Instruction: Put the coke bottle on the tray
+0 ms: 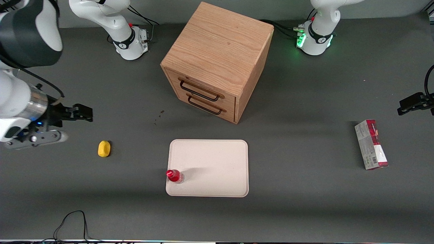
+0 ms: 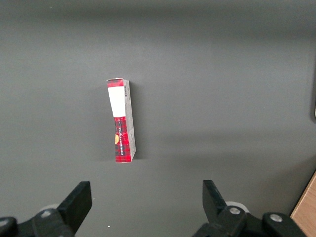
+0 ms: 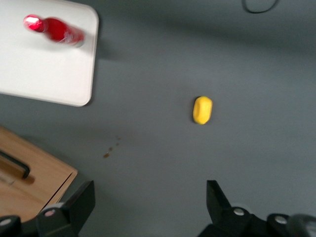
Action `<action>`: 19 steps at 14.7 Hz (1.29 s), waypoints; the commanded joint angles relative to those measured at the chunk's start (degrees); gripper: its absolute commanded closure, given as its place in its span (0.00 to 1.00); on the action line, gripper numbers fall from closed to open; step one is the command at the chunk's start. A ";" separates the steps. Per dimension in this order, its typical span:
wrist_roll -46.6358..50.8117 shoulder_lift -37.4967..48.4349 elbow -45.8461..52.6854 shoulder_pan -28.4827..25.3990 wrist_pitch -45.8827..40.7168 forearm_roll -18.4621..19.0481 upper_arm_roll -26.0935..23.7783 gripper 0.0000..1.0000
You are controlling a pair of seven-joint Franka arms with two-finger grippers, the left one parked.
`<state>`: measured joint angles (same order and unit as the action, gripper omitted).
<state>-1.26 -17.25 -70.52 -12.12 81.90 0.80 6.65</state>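
Coke bottle (image 1: 175,176) stands upright on the tray (image 1: 217,159), in the tray's corner nearest the front camera on the working arm's side, close to the rim. Placement therefore reads as done. Gripper (image 1: 86,113) is well clear of it, raised over the desk toward the working arm's end, fingers (image 3: 219,197) spread wide and carrying nothing, consistent with a release and retreat. Yellow lump (image 1: 104,148) lies on the desk between gripper and tray. Wooden cabinet (image 1: 217,61) sits farther from the camera than the tray; carton (image 1: 371,144) lies toward the parked arm's end.
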 commanded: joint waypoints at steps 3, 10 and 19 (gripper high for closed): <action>-1.55 15.57 -25.17 5.69 14.93 -0.10 0.21 0.00; -6.04 16.99 -22.75 8.52 11.20 0.34 1.17 0.00; 0.47 16.99 -20.27 7.99 5.02 0.69 0.91 0.00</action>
<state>-2.36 -0.43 -91.99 -3.84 88.33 0.80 7.51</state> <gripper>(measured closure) 0.000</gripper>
